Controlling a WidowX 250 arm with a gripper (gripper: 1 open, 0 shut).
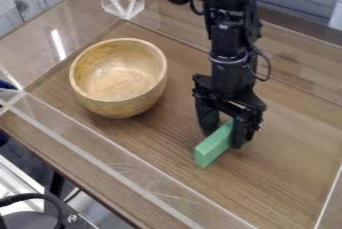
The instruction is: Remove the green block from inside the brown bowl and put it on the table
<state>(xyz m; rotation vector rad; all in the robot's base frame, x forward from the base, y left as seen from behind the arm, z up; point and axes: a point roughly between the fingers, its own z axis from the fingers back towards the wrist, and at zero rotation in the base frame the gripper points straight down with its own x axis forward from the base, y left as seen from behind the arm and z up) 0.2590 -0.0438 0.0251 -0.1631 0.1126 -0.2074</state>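
The green block (214, 150) lies flat on the table (120, 148), to the right of the brown bowl (120, 76) and apart from it. The bowl is upright with nothing inside. My gripper (225, 131) points down just above the block's far end. It is open, one finger on each side of that end, and the left fingertip stands clear of the block, the right one is against its side. The black arm rises from it toward the top of the view.
Clear acrylic walls (127, 183) run along the table's front and left edges. A small clear acrylic piece (122, 1) stands at the back left. Dark cables (27, 213) lie outside the wall at the bottom left.
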